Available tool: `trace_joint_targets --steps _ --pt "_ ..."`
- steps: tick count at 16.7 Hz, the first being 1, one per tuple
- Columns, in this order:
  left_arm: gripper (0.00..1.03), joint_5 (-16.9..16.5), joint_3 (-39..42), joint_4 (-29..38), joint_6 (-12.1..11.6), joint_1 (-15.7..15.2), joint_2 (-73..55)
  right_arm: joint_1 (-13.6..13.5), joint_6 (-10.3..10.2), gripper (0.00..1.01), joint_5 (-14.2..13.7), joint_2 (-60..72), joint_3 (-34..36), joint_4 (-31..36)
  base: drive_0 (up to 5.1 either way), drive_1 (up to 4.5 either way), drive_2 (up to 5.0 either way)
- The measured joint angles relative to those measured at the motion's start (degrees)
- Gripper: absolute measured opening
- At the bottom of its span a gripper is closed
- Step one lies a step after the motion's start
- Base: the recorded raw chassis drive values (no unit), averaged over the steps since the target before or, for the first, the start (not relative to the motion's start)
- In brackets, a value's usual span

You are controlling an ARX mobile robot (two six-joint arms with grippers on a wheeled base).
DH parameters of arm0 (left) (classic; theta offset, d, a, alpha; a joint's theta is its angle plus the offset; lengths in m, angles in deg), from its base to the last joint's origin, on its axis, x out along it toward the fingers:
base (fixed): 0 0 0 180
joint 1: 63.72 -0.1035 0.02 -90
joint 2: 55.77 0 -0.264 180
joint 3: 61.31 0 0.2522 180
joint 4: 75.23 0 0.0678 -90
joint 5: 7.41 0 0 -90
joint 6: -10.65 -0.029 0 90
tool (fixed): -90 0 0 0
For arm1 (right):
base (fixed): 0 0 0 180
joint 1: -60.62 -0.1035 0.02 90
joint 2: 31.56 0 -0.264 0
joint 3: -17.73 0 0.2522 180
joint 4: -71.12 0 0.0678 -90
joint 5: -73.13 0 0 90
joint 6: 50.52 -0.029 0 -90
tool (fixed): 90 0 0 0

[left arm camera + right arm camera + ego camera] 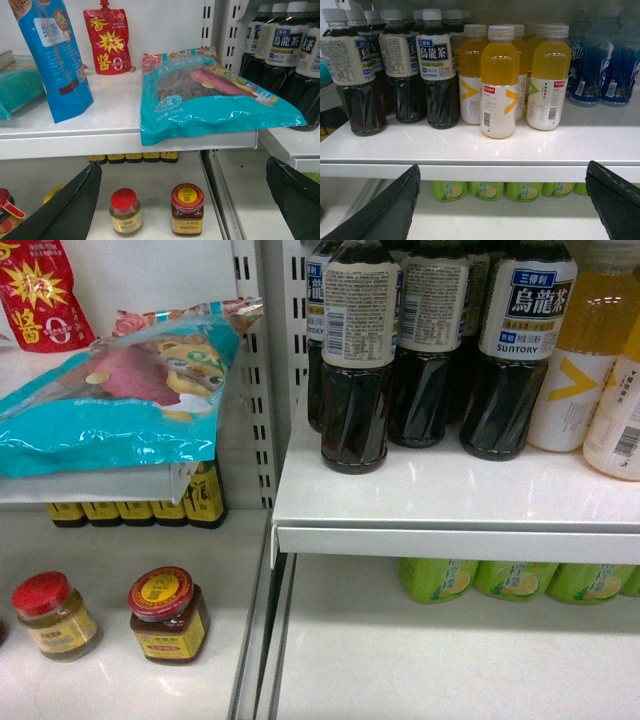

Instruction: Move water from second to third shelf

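Note:
The water is in view only in the right wrist view. My left gripper is open, its dark fingers spread wide in front of the left bay, with nothing between them. Beyond it two sauce jars stand on the lower shelf. My right gripper is open too, empty, facing the front edge of the drinks shelf. Neither gripper shows in the head view.
Dark tea bottles, yellow drink bottles and blue bottles stand on the right-bay shelf. Green lemon-label bottles line the shelf below. A teal snack bag overhangs the left-bay shelf beside a blue pouch and a red pouch.

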Motion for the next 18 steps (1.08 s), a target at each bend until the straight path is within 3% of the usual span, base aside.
trace_joint_targets --steps 18 --pt "0.98 0.0 0.0 0.0 0.0 0.0 0.0 0.0 0.0 0.98 0.0 0.0 0.0 0.0 0.0 0.00 0.0"
